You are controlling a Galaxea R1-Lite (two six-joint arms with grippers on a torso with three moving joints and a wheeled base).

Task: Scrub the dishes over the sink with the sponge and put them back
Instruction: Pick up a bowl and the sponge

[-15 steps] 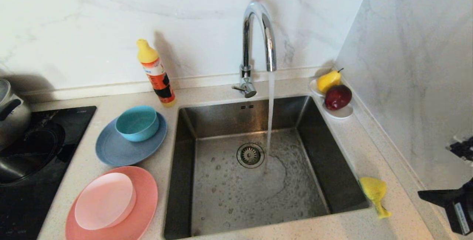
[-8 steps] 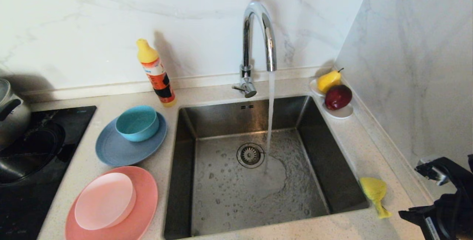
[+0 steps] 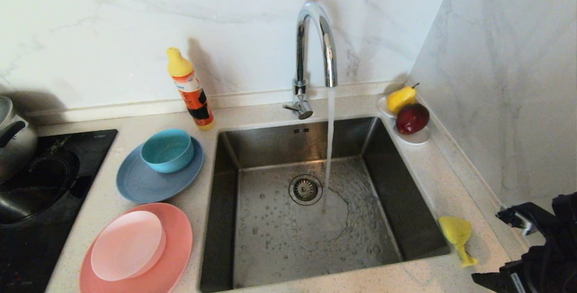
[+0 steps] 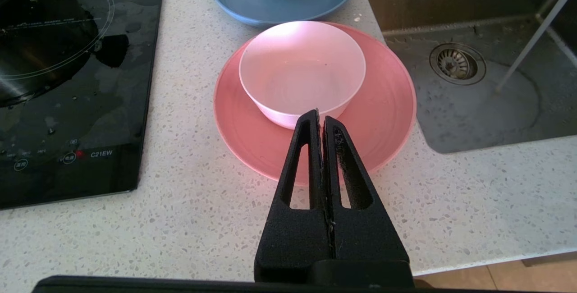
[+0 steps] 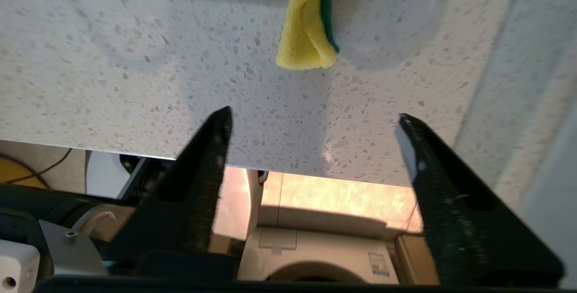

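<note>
The sponge [image 3: 456, 234] lies on the tabletop [image 3: 432, 171] at the near right corner of the sink [image 3: 408, 203], touching the basin rim. It is folded on itself, yellow outside with the green scouring face showing in the fold. Its long axis runs roughly from the sink rim toward the front edge of the tabletop.

The right hand [image 5: 311, 121] is the nearer hand by far. In the head view it sits at the lower right, beyond the front right corner of the tabletop and apart from the sponge. In the right wrist view the sponge [image 5: 309, 27] lies straight ahead of the fingers, a little past the tips and close to the centre line between them. The fingers [image 5: 212, 157] stand wide apart. They hold nothing and touch nothing.

The left hand [image 4: 321, 119] is parked above the near edge of the salmon plate [image 4: 383, 117], fingers pressed together and empty. The pale pink dish [image 4: 302, 65] sits on that plate.

Judgement: the next move calls for a straight advance of the right hand, with the fingers set across the fold.
</note>
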